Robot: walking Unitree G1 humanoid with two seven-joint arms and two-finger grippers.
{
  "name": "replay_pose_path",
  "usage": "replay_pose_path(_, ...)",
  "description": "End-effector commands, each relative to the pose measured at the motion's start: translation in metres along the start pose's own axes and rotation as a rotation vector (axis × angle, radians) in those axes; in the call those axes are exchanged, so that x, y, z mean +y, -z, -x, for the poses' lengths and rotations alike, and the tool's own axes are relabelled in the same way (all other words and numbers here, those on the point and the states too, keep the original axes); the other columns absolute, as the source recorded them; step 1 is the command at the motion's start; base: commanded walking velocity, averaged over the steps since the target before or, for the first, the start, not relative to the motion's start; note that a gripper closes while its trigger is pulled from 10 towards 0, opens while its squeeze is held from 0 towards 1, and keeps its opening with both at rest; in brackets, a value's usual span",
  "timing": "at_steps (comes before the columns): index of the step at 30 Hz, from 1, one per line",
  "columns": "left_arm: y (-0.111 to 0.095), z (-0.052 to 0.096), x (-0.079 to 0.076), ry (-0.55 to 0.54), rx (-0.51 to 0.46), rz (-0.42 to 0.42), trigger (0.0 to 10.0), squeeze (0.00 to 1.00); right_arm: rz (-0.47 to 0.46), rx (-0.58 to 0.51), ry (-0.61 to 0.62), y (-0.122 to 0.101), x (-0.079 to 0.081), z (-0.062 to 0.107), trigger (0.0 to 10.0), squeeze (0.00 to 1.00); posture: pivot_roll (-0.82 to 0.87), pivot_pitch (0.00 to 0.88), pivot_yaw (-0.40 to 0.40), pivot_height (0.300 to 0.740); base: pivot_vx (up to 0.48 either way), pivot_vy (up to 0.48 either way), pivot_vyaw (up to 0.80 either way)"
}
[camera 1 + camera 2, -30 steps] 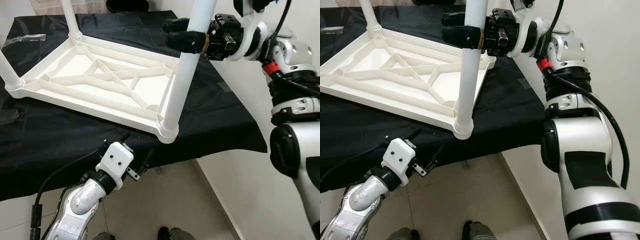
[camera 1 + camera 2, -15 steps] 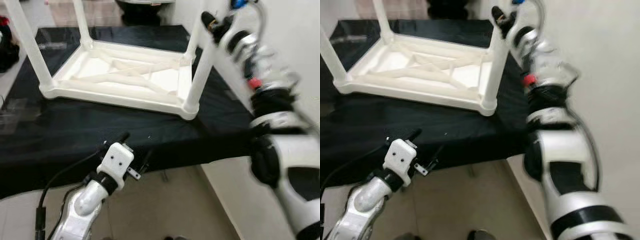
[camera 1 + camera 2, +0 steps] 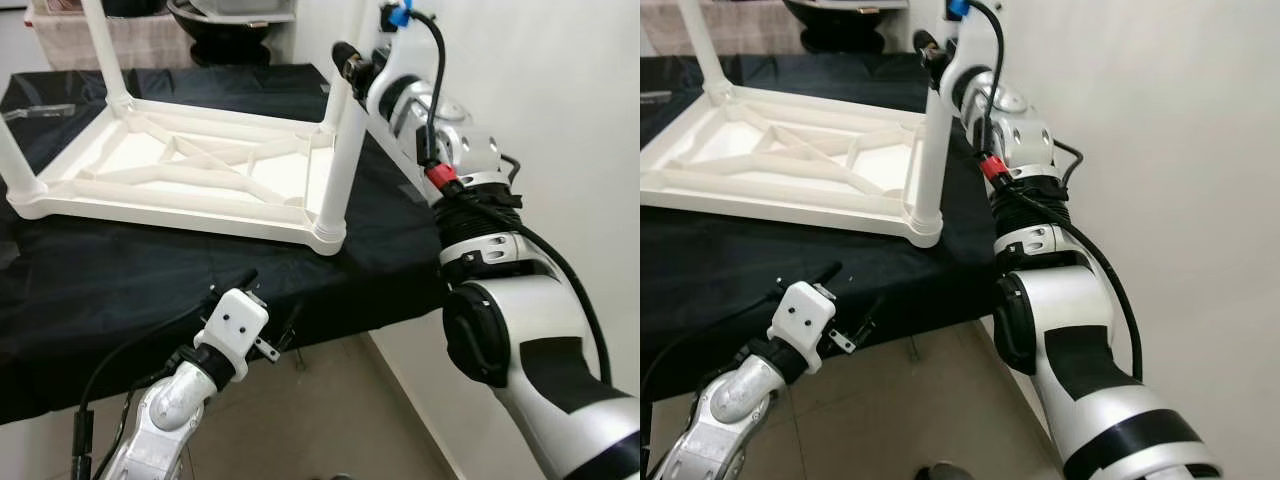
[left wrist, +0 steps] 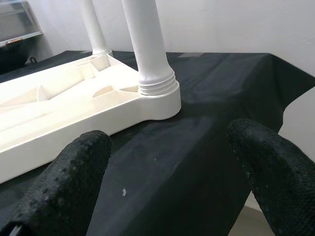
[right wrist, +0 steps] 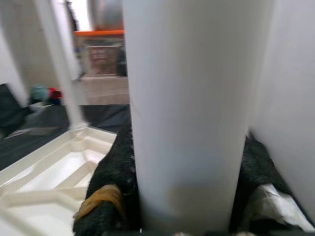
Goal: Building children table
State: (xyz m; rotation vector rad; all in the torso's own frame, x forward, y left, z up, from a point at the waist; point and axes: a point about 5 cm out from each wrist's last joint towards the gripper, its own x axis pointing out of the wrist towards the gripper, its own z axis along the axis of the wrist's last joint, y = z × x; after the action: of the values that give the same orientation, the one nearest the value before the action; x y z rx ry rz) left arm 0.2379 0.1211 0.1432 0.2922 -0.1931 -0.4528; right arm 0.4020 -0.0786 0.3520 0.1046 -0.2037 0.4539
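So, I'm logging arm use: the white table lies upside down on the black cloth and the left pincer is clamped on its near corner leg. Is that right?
Not quite: the right pincer is clamped on that leg, as the right wrist view shows. The left pincer hangs open by the cloth's edge. The white table does lie upside down on it.

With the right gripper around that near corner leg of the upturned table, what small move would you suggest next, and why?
Probably one more twist of the leg, to be sure it is seated. The right gripper has its jaws shut on it, and the leg stands upright in the corner socket of the tabletop, where thread rings show at its base. The left gripper hangs open by the cloth edge.
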Motion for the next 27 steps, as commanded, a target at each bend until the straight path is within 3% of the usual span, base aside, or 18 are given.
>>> replay_pose_path(1,-0.002,0.002,-0.001,0.007,-0.008,-0.001,10.0,0.00,-0.045,0.022,-0.197,0.007,0.018,0.003,10.0,0.99,-0.04,0.080,-0.132,0.740,0.000,0.000,0.00)
replay_pose_path(3,-0.002,0.002,-0.001,0.007,-0.008,-0.001,10.0,0.00,-0.045,0.022,-0.197,0.007,0.018,0.003,10.0,0.99,-0.04,0.080,-0.132,0.740,0.000,0.000,0.00)
replay_pose_path(5,-0.005,0.004,-0.001,0.010,-0.011,0.001,10.0,0.00,0.018,-0.018,-0.460,-0.003,0.015,0.019,10.0,1.00,-0.04,0.104,-0.129,0.740,0.000,0.000,0.00)
replay_pose_path(6,-0.005,0.005,-0.001,0.011,-0.012,0.002,10.0,0.00,0.039,-0.028,-0.534,-0.006,0.012,0.025,10.0,1.00,-0.04,0.104,-0.129,0.740,0.000,0.000,0.00)
replay_pose_path(7,-0.005,0.005,-0.001,0.011,-0.012,0.002,10.0,0.00,0.039,-0.028,-0.534,-0.006,0.012,0.025,10.0,1.00,-0.04,0.104,-0.129,0.740,0.000,0.000,0.00)
replay_pose_path(8,-0.007,0.007,-0.003,0.014,-0.013,0.004,10.0,0.00,0.120,-0.041,-0.684,-0.008,0.003,0.038,10.0,1.00,-0.02,0.125,-0.128,0.740,0.000,0.000,0.00)
replay_pose_path(9,-0.007,0.007,-0.003,0.014,-0.013,0.004,10.0,0.00,0.120,-0.041,-0.684,-0.008,0.003,0.038,10.0,1.00,-0.02,0.125,-0.128,0.740,0.000,0.000,0.00)
replay_pose_path(10,-0.008,0.008,-0.003,0.017,-0.014,0.005,10.0,0.00,0.176,-0.040,-0.776,-0.009,-0.003,0.047,10.0,1.00,-0.02,0.125,-0.128,0.740,0.000,0.000,0.00)
replay_pose_path(12,-0.008,0.008,-0.003,0.017,-0.014,0.005,10.0,0.00,0.176,-0.040,-0.776,-0.009,-0.003,0.047,10.0,1.00,-0.02,0.125,-0.128,0.740,0.000,0.000,0.00)
replay_pose_path(13,-0.009,0.010,-0.005,0.019,-0.014,0.008,10.0,0.00,0.188,-0.024,-0.909,-0.012,-0.010,0.058,10.0,0.87,-0.01,0.142,-0.130,0.740,0.000,0.000,0.00)
replay_pose_path(14,-0.009,0.010,-0.005,0.019,-0.014,0.008,10.0,0.00,0.188,-0.024,-0.909,-0.012,-0.010,0.058,10.0,0.87,-0.01,0.142,-0.130,0.740,0.000,0.000,0.00)
replay_pose_path(15,-0.011,0.012,-0.007,0.021,-0.013,0.010,10.0,0.00,0.187,-0.023,-1.013,-0.018,-0.016,0.066,10.0,0.00,0.00,0.153,-0.129,0.740,0.000,0.000,0.00)
replay_pose_path(23,-0.014,0.018,-0.012,0.021,-0.004,0.016,10.0,0.00,0.093,-0.068,-1.090,-0.045,-0.036,0.066,10.0,0.00,0.01,0.172,-0.124,0.740,0.000,0.000,0.00)
replay_pose_path(24,-0.014,0.019,-0.012,0.022,-0.002,0.017,10.0,0.00,0.073,-0.069,-1.121,-0.047,-0.037,0.067,0.0,0.00,0.01,0.172,-0.124,0.740,0.000,0.000,0.00)
replay_pose_path(27,-0.014,0.019,-0.011,0.023,0.001,0.017,10.0,0.00,0.028,-0.059,-1.179,-0.049,-0.037,0.070,0.0,0.00,0.01,0.170,-0.122,0.740,0.000,0.000,0.00)
